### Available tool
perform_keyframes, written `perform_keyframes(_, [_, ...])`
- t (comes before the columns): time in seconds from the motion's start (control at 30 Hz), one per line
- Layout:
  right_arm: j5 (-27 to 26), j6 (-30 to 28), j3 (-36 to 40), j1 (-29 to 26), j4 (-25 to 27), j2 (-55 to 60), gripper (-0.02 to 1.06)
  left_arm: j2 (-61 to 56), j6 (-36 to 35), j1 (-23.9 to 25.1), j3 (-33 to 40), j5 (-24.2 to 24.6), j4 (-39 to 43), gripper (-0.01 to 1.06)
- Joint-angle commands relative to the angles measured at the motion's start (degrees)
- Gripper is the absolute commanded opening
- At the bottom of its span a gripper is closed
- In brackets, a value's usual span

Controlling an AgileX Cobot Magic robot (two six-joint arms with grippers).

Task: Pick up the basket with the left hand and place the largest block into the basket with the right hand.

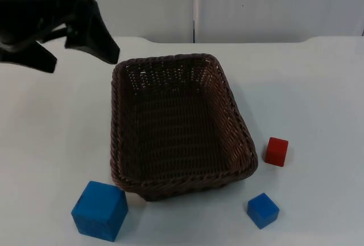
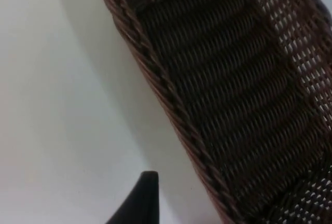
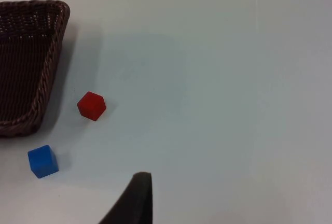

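White table (image 1: pixel 318 86) bears an apparently empty wicker basket (image 1: pixel 176 126).

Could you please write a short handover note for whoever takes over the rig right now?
Left gripper: open, hovering above the table off the basket's far left corner, not touching it.
Right gripper: its wrist view looks onto the table right of the basket; nothing held there.
Basket: on the table, nothing in it.
Large blue block: on the table at the basket's near left corner.
Small blue block and red block: right of the basket.
Done: nothing yet.
Left: left gripper lifts the basket; right gripper puts the large blue block in it.
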Motion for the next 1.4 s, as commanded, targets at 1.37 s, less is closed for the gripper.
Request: perform_keyframes(1.37, [-0.2,-0.6,0.2,-0.4,0.2,-0.1,1.05,27.5,-10.5,-4.7,-8.1,-8.7,-1.1,1.05])
